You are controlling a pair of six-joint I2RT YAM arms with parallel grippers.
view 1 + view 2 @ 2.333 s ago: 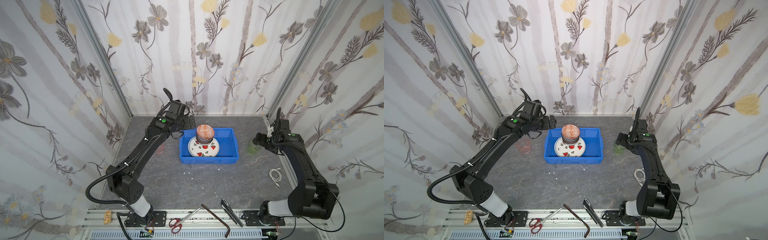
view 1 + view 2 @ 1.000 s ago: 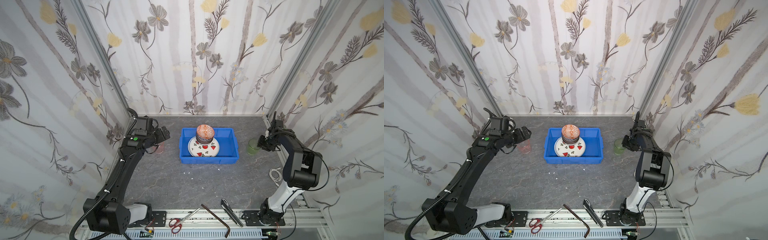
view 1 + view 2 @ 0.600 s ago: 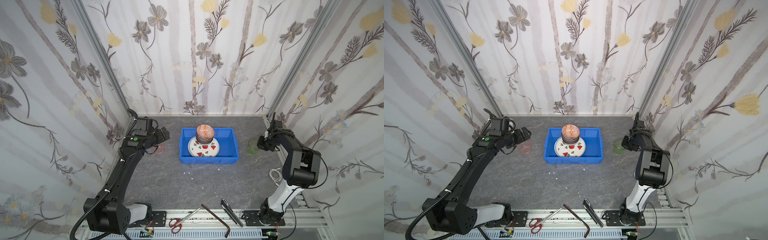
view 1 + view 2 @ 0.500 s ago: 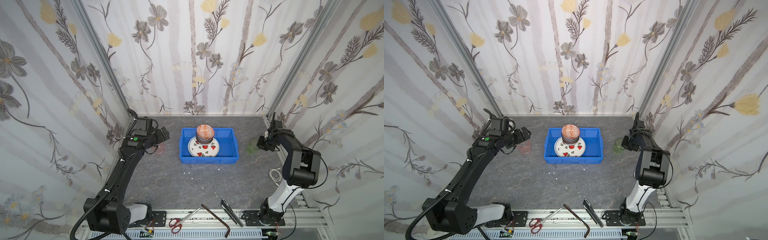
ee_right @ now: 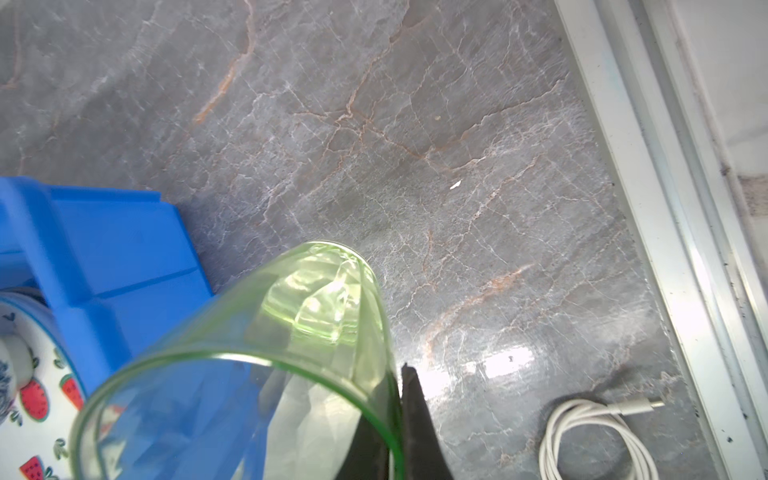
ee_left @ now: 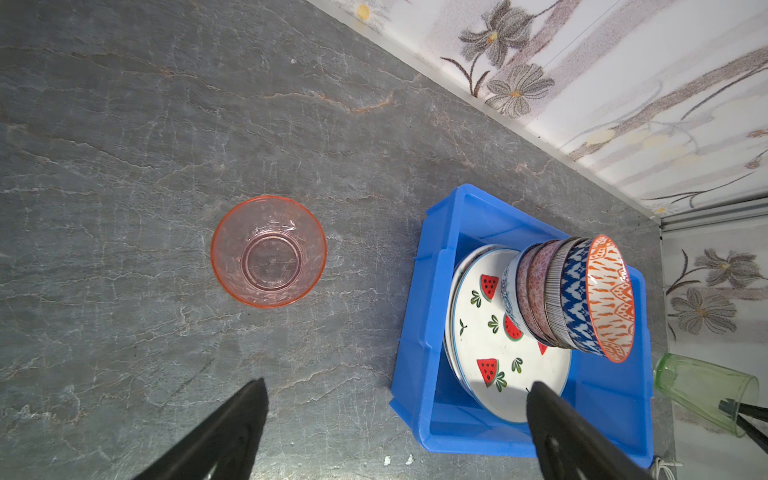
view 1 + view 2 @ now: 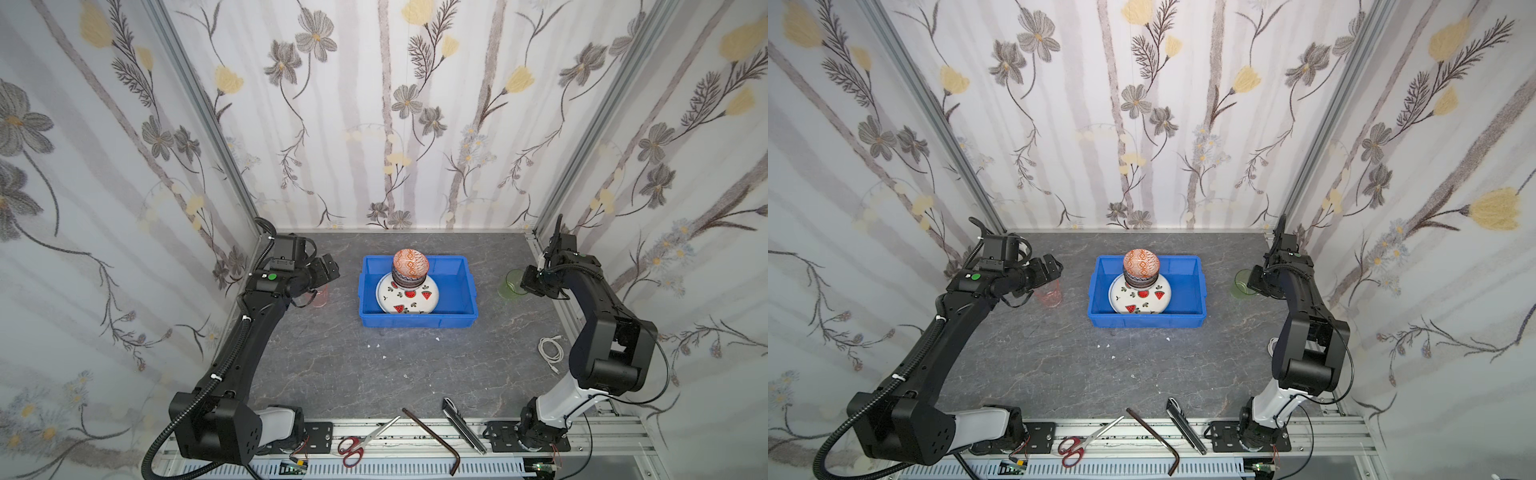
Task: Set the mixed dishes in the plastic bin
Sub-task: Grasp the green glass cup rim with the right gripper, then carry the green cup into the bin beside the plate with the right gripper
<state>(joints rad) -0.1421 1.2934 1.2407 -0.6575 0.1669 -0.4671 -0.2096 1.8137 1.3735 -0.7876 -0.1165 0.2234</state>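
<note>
Your plates [image 7: 409,298] and stacked bowls [image 7: 410,268] sit in the bin [image 7: 417,321], while both tumblers are outside it: green tumbler [image 5: 249,365] tilted just beside, rim clamped in your right pincer [image 5: 399,415], pink tumbler [image 6: 268,251] upright on the desk [image 7: 374,374] near your spread left pincer [image 6: 397,384].

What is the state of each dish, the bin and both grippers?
plastic bin: holds plates and bowls.
watermelon plate: flat inside the bin.
bowl stack: nested on the plate.
pink tumbler: upright, empty, outside the bin.
green tumbler: tilted, outside the bin.
left gripper: open, empty.
right gripper: shut on the green tumbler's rim.
</note>
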